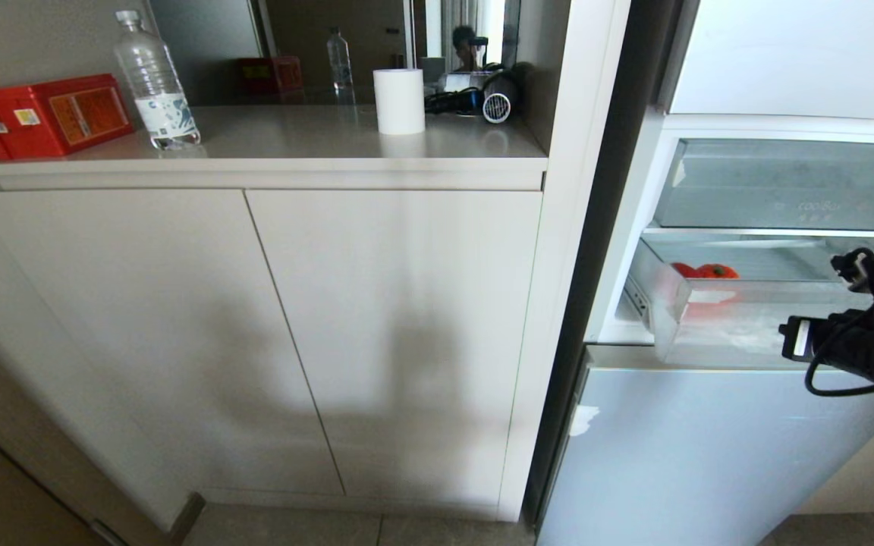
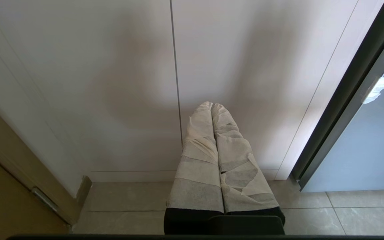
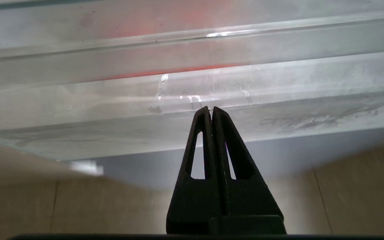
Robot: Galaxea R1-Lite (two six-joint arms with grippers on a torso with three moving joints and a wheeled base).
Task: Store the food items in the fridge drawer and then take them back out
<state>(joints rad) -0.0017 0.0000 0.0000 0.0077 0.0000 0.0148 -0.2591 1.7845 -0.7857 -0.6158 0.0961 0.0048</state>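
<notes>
The drawer point(image 1: 740, 318) stands pulled out of the open fridge at right, red food items point(image 1: 702, 271) at its far left. The right hand point(image 3: 211, 109), clenched and empty, points at its front wall. The left hand point(image 2: 212, 106), clenched, hangs before the cabinet doors point(image 1: 270, 334). Faint lettering on the bin point(image 1: 793, 186) above is unreadable.

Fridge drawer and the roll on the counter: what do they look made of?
The fridge drawer looks like clear, slightly frosted plastic: the red food items show through its wall and its lip catches glare. The roll looks like matte white paper, probably tissue, though its surface is too plain to be sure.
</notes>
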